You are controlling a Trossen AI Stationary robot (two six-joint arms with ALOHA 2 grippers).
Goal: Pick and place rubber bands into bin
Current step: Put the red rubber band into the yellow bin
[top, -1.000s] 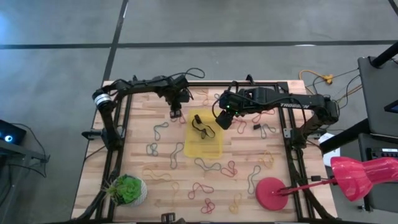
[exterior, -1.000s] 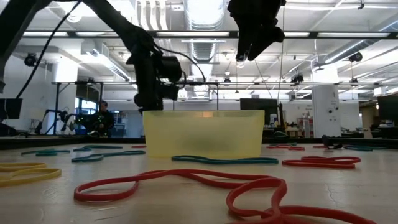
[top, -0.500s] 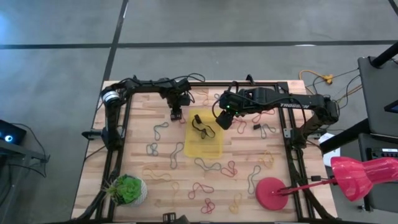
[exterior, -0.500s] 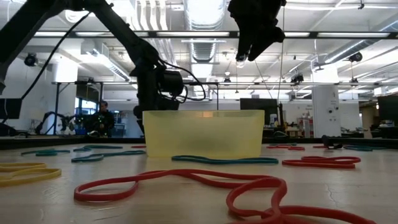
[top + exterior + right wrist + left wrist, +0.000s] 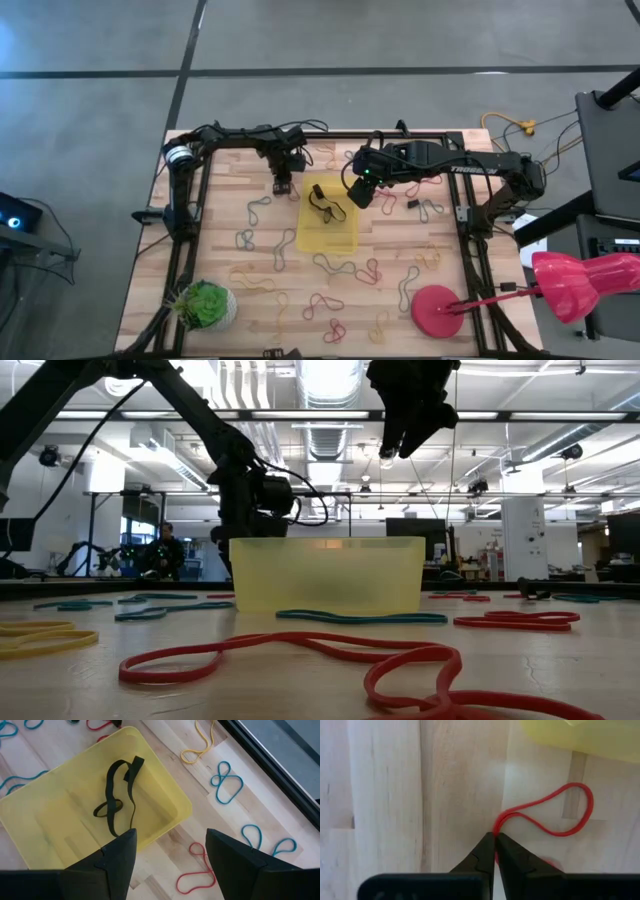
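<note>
Left tool pinching a red band beside the yellow bin, right tool spread above it.

The pale wooden tabletop [image 5: 400,300] carries the shallow translucent yellow plastic bin [image 5: 328,222] near its middle; the high and right wrist views show the black rubber band [image 5: 119,795] lying inside. The right tool [image 5: 170,855] hovers open over the bin's far right corner. The left tool [image 5: 495,845], at the far left corner, is clamped on a thin red rubber band [image 5: 555,815].

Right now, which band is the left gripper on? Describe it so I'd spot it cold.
Start at the yellow bin mid-table. Just off its far-left corner, the left gripper is shut on a red band. It is the only band pinched between fingers; the others lie free.
</note>
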